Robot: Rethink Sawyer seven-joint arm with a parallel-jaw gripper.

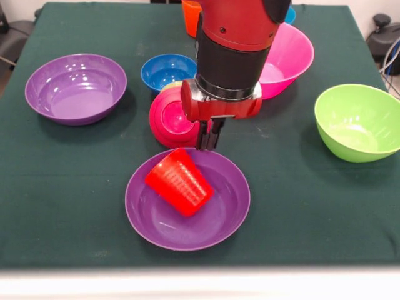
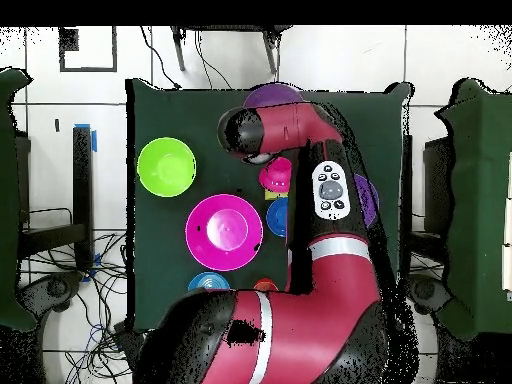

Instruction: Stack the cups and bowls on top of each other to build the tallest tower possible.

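The Sawyer arm is reaching down from the top centre of the front view, and its end effector is hanging just above the upper rim of the purple bowl at lower centre of the counter. The fingers are pressed together and are gripping nothing. The red cup is lying tilted on its side inside that purple bowl, mouth toward the upper left, directly below the fingertips. No tower is standing yet; the step in hand appears to be seating the first cup on the base bowl. The next move is likely calling for the fingers to spread, descend on the cup wall, and right the cup so that it is sitting level on the bowl floor. The remaining pieces are waiting around it: a crimson bowl tipped on edge just above, a dark blue bowl behind it, a second purple bowl at upper left, a pink bowl at upper right, a lime green bowl at right, and an orange cup at the top edge.
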